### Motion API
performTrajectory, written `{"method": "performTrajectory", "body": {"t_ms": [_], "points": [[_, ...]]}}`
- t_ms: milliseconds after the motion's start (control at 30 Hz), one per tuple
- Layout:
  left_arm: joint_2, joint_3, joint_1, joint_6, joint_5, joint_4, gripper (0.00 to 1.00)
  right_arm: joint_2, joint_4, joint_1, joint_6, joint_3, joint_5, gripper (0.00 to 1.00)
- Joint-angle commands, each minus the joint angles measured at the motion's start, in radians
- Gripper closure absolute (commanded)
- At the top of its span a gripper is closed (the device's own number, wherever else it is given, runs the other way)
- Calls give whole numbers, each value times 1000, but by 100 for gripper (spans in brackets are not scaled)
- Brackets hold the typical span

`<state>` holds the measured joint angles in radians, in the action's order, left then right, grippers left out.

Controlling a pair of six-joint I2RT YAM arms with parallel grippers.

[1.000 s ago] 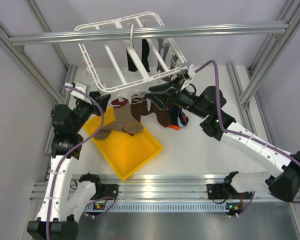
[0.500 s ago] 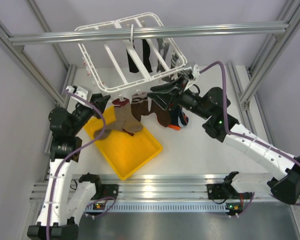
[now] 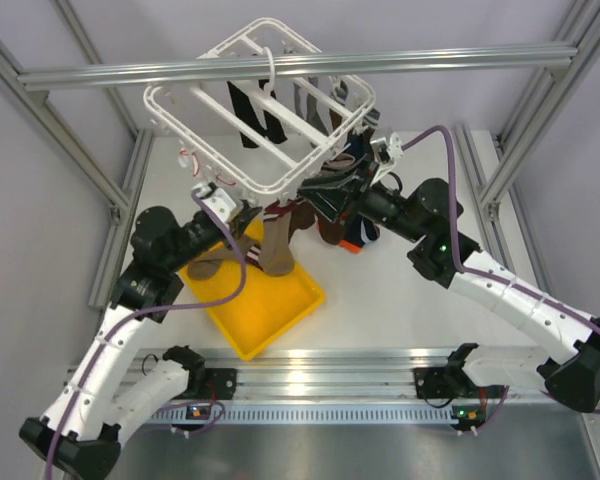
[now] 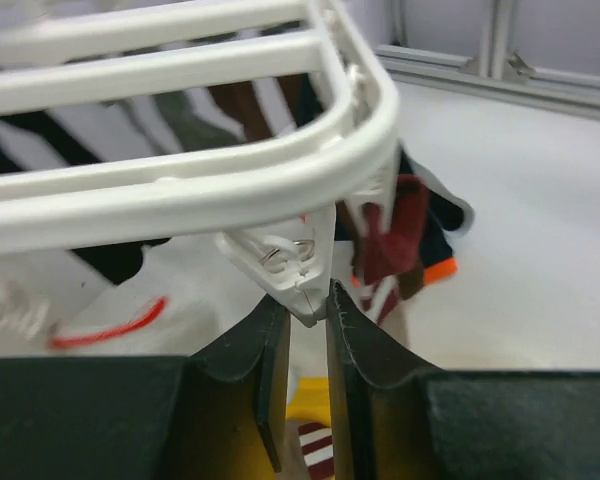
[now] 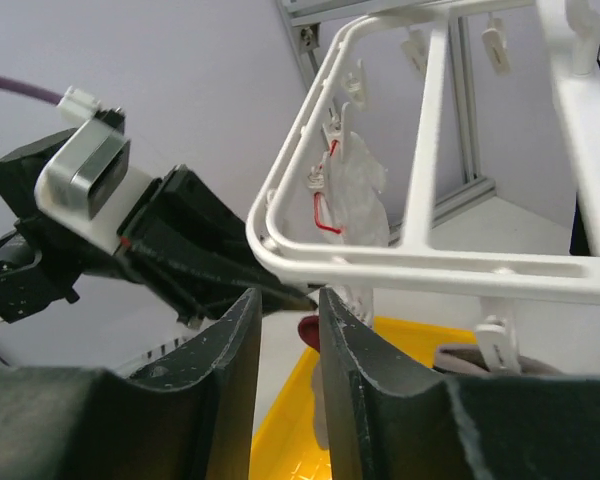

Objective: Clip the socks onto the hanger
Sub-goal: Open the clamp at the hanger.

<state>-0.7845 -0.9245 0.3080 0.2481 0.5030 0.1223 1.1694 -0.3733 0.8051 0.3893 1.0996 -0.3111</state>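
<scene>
The white hanger (image 3: 265, 110) hangs tilted from the top bar, with several dark socks (image 3: 255, 115) clipped inside it. My left gripper (image 3: 228, 203) is at its near left corner, and in the left wrist view (image 4: 308, 300) it is shut on the tip of a white clip (image 4: 295, 268) under the frame rail (image 4: 230, 190). My right gripper (image 3: 318, 192) is under the near edge. Its fingers (image 5: 235, 340) stand close together with a dark red sock cuff (image 5: 308, 328) at the tips. A tan sock (image 3: 277, 245) hangs between the grippers.
A yellow tray (image 3: 270, 300) lies on the table under the hanger with a brown sock (image 3: 208, 265) in it. A navy sock with orange trim (image 3: 358, 235) hangs from the hanger by the right arm. Aluminium frame bars (image 3: 300, 65) cross above.
The hanger has swung and tilted to the left. My left arm has moved right to the hanger's corner and closed on a clip. The right arm has barely moved.
</scene>
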Motion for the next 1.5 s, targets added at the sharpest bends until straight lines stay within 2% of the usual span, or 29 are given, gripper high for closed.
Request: {"method": "performTrajectory", "body": {"t_ms": [0, 267, 400, 467, 500, 600, 767, 900, 1033, 1200, 1467], "points": [[-35, -59, 209, 187, -173, 59, 99, -28, -10, 11, 20, 14, 13, 72], [-79, -91, 312, 247, -336, 68, 100, -20, -6, 12, 31, 19, 18, 76], [-42, -57, 315, 247, -357, 56, 100, -17, 5, 11, 66, 13, 35, 75], [-19, -43, 316, 243, -312, 54, 100, -14, -2, 11, 91, 9, 29, 74], [8, -31, 315, 234, -231, 54, 100, -14, -18, 11, 92, -4, 3, 70], [18, -34, 315, 191, -140, 82, 100, -17, -74, 9, 80, -33, -42, 65], [-35, -92, 315, 76, -141, 175, 100, -25, -92, -1, 46, -50, -101, 62], [-47, -112, 315, -47, -80, 189, 100, -21, -98, -9, 46, -47, -123, 63], [-44, -99, 312, -113, -147, 163, 100, -22, -82, -9, 46, -40, -123, 66], [-27, -74, 313, -41, -322, 114, 100, -13, -19, -9, 132, -33, -45, 73], [-15, -54, 321, -12, -343, 77, 100, 42, -27, 31, 252, -18, 32, 68]]}}
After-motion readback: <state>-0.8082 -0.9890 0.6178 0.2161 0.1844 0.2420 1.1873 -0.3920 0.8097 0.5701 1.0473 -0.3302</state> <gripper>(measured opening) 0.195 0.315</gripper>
